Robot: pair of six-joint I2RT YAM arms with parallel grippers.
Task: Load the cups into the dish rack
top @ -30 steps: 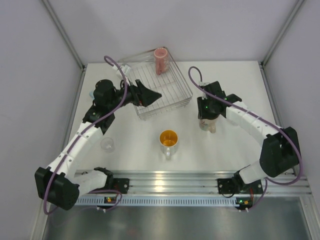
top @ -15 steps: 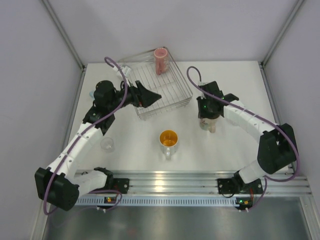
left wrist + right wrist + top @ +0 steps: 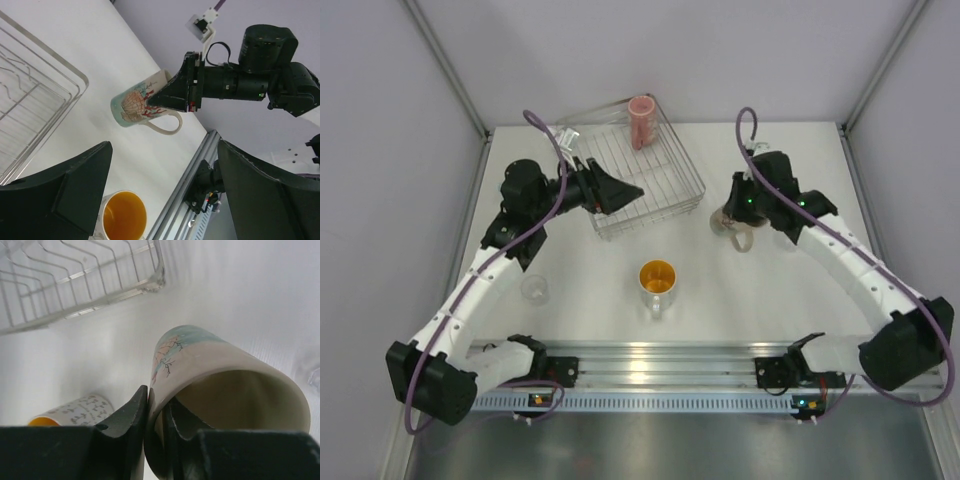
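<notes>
Just right of the dish rack (image 3: 665, 170), the right end effector (image 3: 156, 400) clamps one wall of a tilted painted mug (image 3: 137, 105); the left end effector (image 3: 628, 190) hangs spread over the rack's near edge; so thin a rim-pinch could slip, or the handle snag the wire.

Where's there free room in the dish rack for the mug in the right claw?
In the dish rack, the right half is bare, from the pink cup at its far corner to the near rim. The open left claw crowds its left side.
</notes>
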